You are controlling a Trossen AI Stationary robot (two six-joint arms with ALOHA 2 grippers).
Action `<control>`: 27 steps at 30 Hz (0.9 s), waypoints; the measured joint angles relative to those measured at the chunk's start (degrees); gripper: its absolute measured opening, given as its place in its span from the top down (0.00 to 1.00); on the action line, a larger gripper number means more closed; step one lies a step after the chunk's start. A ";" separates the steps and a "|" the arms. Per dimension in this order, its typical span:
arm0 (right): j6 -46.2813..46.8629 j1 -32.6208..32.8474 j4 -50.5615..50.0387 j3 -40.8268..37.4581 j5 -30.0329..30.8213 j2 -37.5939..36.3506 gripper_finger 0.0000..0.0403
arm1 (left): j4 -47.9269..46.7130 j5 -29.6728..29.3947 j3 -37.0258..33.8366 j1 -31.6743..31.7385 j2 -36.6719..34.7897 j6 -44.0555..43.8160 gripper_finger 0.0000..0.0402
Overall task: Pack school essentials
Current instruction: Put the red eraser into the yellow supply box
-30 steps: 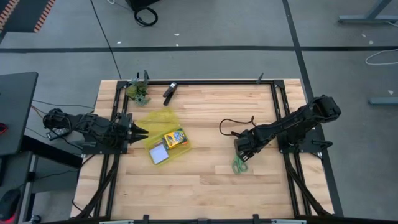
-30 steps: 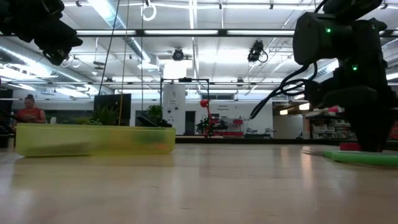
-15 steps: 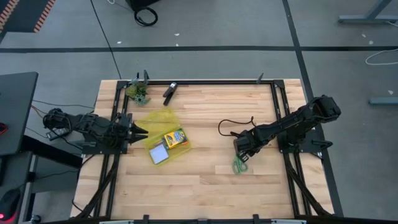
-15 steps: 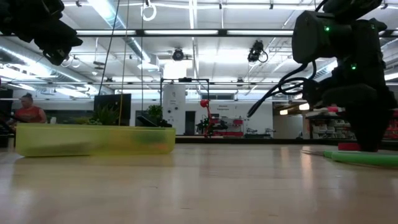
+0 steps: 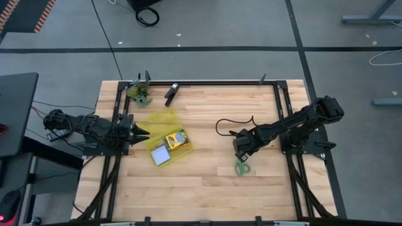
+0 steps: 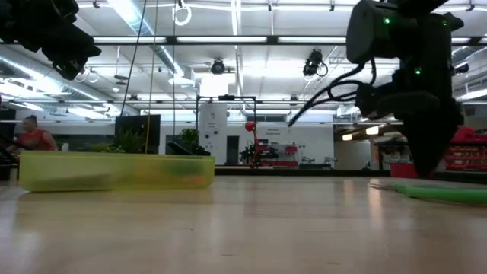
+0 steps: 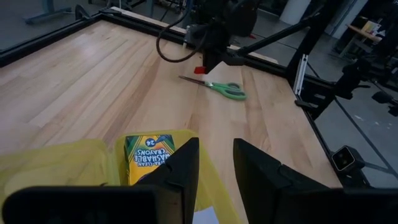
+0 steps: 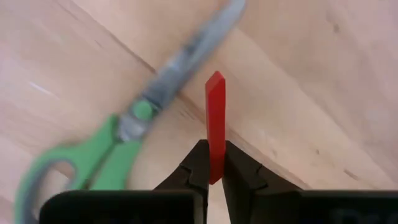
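My right gripper is shut on the tiny red eraser just above the table, over the blades of the green-handled scissors, which lie flat on the wood. The yellow-green crayon box and the pale blue note pad lie in an open yellow translucent case. My left gripper is open and empty at the case's left side; in its wrist view the crayon box lies just ahead. Pencils and pen are out of view. My right gripper pinches the eraser's flat faces at one end between its two fingertips. The fingers point down from above. The rest of the thin eraser sticks out past the fingertips, lifted clear of the table and the scissors.
A black clip-like tool and a small green leafy clump lie at the table's far left. A black frame runs around the table. Bare wood lies between the case and the scissors. A person in red sits in the room beyond.
My right gripper, shut on the red eraser, has gone toward the table's left and far edges and risen a little, away from the scissors, which stay where they were.
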 joint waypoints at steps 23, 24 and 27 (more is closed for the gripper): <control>-13.93 -0.31 -3.43 21.69 7.59 12.34 0.91 | 0.07 0.00 0.02 -0.02 0.01 -0.02 0.73; -15.06 -0.46 -3.80 23.25 7.58 13.40 0.91 | 0.07 0.00 0.02 0.00 -0.01 -0.02 0.73; -18.67 -0.97 -4.33 27.59 7.64 16.46 0.91 | 0.07 0.00 0.02 -0.02 0.00 -0.01 0.73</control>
